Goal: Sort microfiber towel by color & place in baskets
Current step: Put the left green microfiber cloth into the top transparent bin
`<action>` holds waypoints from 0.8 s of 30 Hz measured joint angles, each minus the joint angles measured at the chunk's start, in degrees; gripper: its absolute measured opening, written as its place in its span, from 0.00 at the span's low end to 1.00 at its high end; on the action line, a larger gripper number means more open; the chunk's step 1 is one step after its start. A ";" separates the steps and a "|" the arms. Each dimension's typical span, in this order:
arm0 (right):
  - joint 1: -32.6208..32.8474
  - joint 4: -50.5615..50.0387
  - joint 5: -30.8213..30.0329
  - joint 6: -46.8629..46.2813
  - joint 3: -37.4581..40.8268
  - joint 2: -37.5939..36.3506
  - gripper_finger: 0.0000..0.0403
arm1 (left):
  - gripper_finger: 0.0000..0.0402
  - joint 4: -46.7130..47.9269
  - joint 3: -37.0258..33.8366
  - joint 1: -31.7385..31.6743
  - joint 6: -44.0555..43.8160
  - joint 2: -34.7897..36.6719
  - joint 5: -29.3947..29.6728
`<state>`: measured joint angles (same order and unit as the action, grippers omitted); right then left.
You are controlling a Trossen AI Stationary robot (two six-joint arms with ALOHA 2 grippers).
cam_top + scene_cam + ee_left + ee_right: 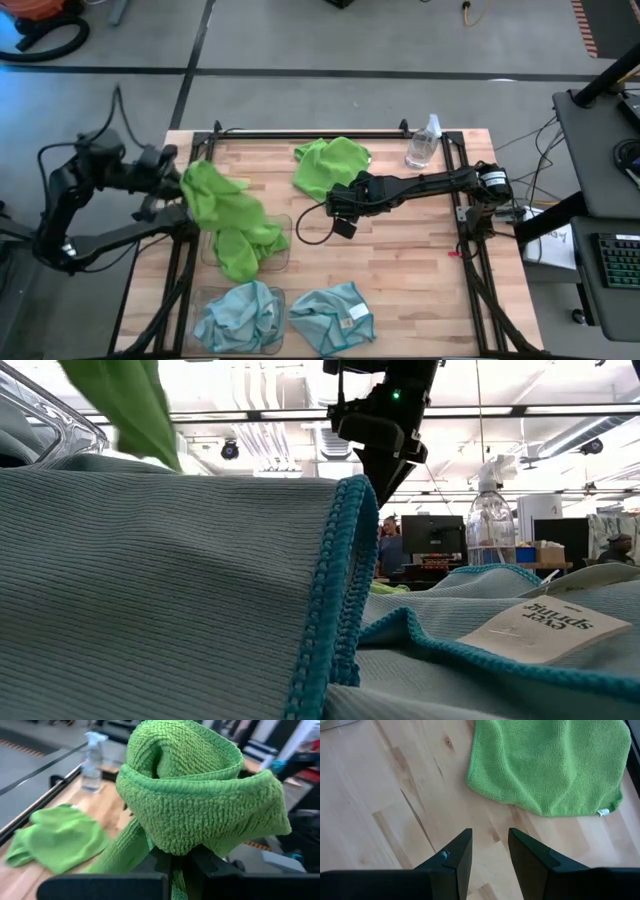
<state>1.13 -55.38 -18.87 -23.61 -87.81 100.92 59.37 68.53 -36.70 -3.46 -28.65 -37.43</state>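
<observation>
— Lime-green microfiber towel, where? 
— Clamped in the left claw, draped above a clear plastic basket.
— Right claw? 
— Fingers apart, empty, over the wooden desk beside another green towel.

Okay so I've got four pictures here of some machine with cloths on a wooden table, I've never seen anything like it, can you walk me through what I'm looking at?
It is a robot with two dark arms at a wooden table. One picture looks straight down, one sits at table height, and two come from cameras on the wrists.

The left pincer is shut on a green towel, which hangs over a clear basket. The right pincer is open, above bare wood beside a second green towel.

Nearer the front, one blue towel lies in another basket, and a tagged blue towel lies on the table. A spray bottle stands at the back.
</observation>
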 joint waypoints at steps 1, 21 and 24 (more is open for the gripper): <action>0.00 0.02 0.00 -0.01 0.00 0.00 0.31 | 0.01 0.00 -0.45 -0.01 -0.05 1.30 -1.11; -0.02 0.86 1.49 -1.95 -0.02 0.00 0.31 | 0.01 -0.33 -21.71 -0.05 -5.16 15.75 -7.26; -0.02 0.86 1.47 -1.92 -0.02 0.00 0.31 | 0.01 -0.34 -26.19 -0.03 -6.61 17.81 -9.33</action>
<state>1.10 -54.52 -17.40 -25.52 -87.83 100.92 59.04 42.34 -36.74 -10.07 -10.84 -46.77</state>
